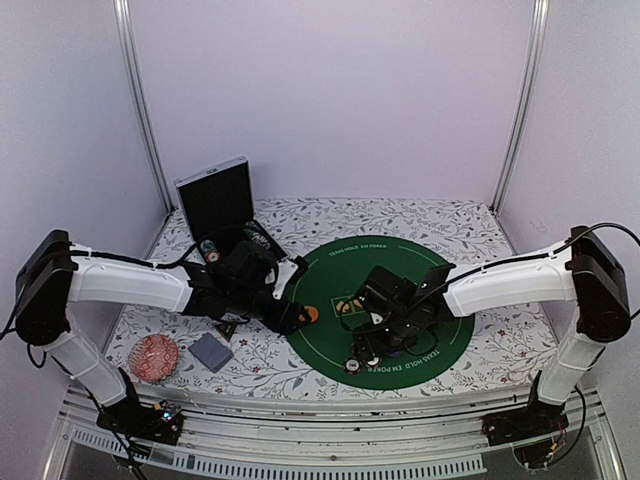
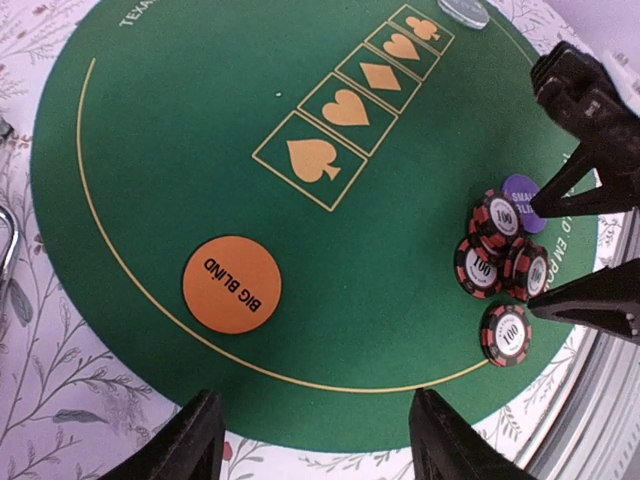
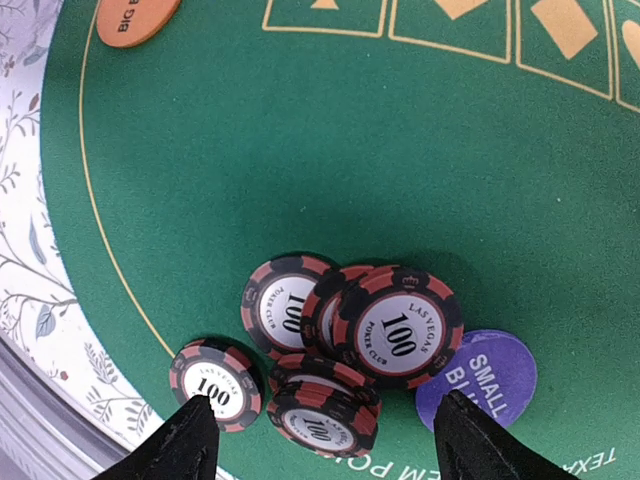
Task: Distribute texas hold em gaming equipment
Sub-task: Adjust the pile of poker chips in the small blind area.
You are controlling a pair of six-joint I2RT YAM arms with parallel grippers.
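Our left end effector (image 2: 312,400) hangs open and empty over the green mat (image 2: 180,150), near the orange Big Blind button (image 2: 231,285). Our right end effector (image 3: 325,400) is open too, straddling the poker chips (image 3: 400,335) beside the purple Small Blind button (image 3: 485,378). Only the top view shows the black case (image 1: 215,195), its contents unclear, and the cards (image 1: 210,351).

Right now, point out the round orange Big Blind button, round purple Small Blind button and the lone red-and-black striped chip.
Orange Big Blind button (image 2: 231,285): left wrist view, face centre.
Purple Small Blind button (image 3: 488,380): right wrist view, on lettering.
Lone striped chip (image 2: 505,334): left wrist view, white centre label.
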